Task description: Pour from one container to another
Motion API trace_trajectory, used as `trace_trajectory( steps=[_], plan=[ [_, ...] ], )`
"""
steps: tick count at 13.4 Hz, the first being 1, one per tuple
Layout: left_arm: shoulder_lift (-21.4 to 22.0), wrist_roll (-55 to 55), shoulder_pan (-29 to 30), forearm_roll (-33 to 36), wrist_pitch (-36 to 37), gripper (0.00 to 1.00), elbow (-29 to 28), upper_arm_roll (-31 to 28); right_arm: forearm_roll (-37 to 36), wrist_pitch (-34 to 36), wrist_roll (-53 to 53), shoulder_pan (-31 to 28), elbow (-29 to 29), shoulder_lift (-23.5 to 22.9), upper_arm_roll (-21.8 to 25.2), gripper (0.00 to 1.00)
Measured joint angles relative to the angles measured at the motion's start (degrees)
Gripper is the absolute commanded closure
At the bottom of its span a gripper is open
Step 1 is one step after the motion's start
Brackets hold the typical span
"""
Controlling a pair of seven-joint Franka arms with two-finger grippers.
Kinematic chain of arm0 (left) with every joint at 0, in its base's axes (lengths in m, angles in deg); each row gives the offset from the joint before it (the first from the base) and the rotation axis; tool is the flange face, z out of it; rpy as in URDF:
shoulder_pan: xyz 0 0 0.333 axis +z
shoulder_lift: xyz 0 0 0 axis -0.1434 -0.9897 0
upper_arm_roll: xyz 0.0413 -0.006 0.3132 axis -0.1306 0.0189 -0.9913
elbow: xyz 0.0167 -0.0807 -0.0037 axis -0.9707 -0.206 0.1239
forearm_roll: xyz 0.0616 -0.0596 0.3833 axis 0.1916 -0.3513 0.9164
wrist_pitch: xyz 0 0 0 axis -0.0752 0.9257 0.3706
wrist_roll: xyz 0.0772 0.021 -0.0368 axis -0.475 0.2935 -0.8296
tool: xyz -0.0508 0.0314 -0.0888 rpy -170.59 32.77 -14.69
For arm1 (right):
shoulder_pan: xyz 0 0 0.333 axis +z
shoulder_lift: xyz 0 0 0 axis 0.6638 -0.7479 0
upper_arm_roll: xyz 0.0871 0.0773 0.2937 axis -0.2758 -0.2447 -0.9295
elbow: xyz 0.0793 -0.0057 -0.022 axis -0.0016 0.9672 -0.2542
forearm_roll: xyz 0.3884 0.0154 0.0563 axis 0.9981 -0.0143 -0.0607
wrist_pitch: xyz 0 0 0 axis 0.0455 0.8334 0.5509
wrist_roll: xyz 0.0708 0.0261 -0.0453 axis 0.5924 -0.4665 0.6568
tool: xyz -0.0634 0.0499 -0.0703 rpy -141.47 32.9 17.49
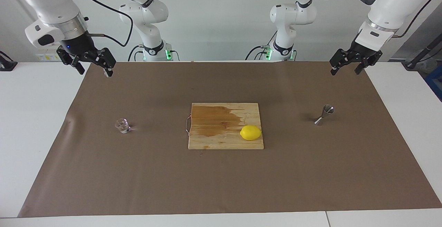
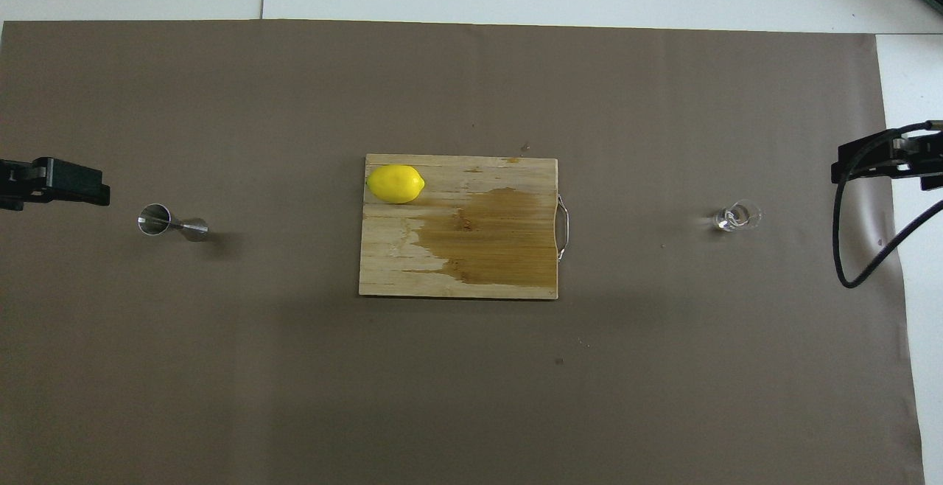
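I see the tiny clear glass cup [image 1: 122,126] standing upright on the brown mat [image 1: 221,182], toward the right arm's end and roughly midway between the mat's robot-side edge and its outer edge. The steel jigger [image 1: 324,114] stands upright on the same mat toward the left arm's end, well apart from the cup. Between them, at the mat's middle, lies a wooden cutting board [image 1: 214,140] with a dark wet patch across it; a lemon [image 1: 250,132] rests on the board's corner away from the robots, on the side toward the jigger. My right gripper [image 1: 91,66] hangs in the air near the middle of the mat's side edge at its own end, fingers spread wide and holding nothing. My left gripper [image 1: 345,69] hangs near the middle of the side edge at its end, fingers likewise wide apart and empty.
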Motion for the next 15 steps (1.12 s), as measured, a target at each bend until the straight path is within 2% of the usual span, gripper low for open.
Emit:
trace_trajectory(
  steps=[15],
  plan=[
    [0.00,1.32,-0.07,0.00,0.10,0.00,-0.05,-0.17,-0.03,0.00,0.03,-0.03,0.00,-0.13,0.00,0.00]
  ],
)
